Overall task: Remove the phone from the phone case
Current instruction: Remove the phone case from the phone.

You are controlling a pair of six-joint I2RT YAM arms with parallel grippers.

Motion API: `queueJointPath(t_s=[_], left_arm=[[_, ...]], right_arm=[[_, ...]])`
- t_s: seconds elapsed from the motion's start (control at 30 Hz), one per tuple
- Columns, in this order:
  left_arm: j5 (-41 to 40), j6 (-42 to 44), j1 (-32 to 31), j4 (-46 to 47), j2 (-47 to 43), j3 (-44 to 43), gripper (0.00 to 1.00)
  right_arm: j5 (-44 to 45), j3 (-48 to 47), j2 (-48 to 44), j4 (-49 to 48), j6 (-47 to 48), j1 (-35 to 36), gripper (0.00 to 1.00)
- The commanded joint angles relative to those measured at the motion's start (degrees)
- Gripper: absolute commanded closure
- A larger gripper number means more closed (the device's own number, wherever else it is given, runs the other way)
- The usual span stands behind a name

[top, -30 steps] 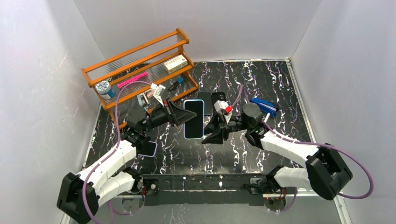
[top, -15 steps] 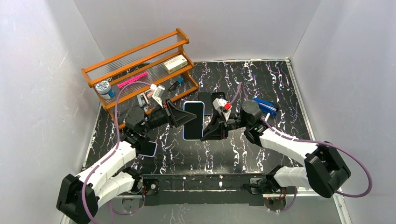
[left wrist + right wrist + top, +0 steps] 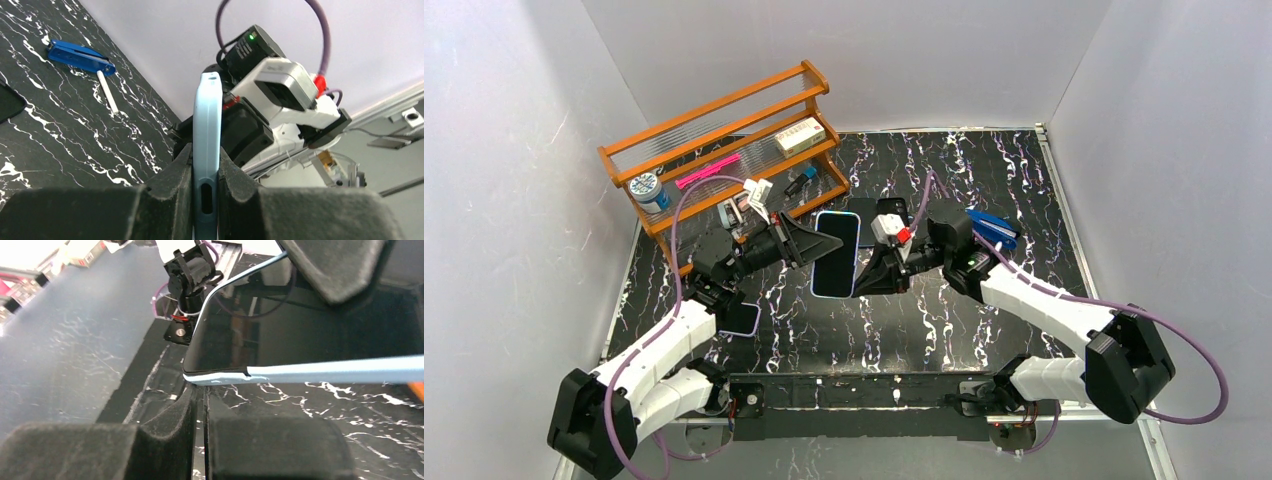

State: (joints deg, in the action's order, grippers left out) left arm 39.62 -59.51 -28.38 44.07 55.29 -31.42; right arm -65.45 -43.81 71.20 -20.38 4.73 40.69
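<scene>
**Entry: cased phone, held off the table**

We list the phone [image 3: 836, 253] in its light-blue phone case [image 3: 206, 125], lifted above the table [image 3: 984, 170]. The left gripper [image 3: 205, 150] pinches the case's edge. The right gripper [image 3: 200, 390], fingers pressed nearly together, sits at the opposite lower corner.

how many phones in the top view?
3: phone in the blue phone case in the left gripper; black phone behind the right gripper; lilac-edged phone beside the left arm. Others may be hidden.
</scene>
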Motion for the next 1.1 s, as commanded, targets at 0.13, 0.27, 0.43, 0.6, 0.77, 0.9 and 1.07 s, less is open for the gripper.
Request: queueJointPath(t_s=[0.13,0.27,0.43,0.6,0.77,0.9,1.07], left_arm=[[0.3,-5.8,-0.8,1.1,-1.2,1.1,1.0],[-0.4,-5.2,-0.8,1.0,-2.5,1.5,1.0],[-2.8,-0.9,-0.7,-2.8,-5.3,0.6,1.0],[-4.8,7.8,-0.7,-9.8,-7.7,-1.4,1.0],[-7.4,11.0,-0.7,-11.6,-8.4,-1.2,1.0],[-6.3,10.8,-0.7,-10.6,-7.0,-1.6,1.0],[-5.7,10.2,-0.7,-9.4,-6.7,-1.9,1.0]], right_arm=[[12.1,-8.0,1.3,4.7,15.4,0.5,0.99],[14.0,-8.2,2.2,4.5,14.7,0.4,0.99],[18.4,-2.9,0.0,-0.2,9.4,0.5,0.83],[24.0,1.9,-4.5,-2.1,2.3,0.4,0.6],[22.9,6.6,-7.7,-6.1,-3.9,0.4,0.47],[15.7,7.5,-6.6,-11.4,-9.6,0.4,0.43],[9.6,9.0,-2.3,-23.3,-17.1,0.9,0.42]])
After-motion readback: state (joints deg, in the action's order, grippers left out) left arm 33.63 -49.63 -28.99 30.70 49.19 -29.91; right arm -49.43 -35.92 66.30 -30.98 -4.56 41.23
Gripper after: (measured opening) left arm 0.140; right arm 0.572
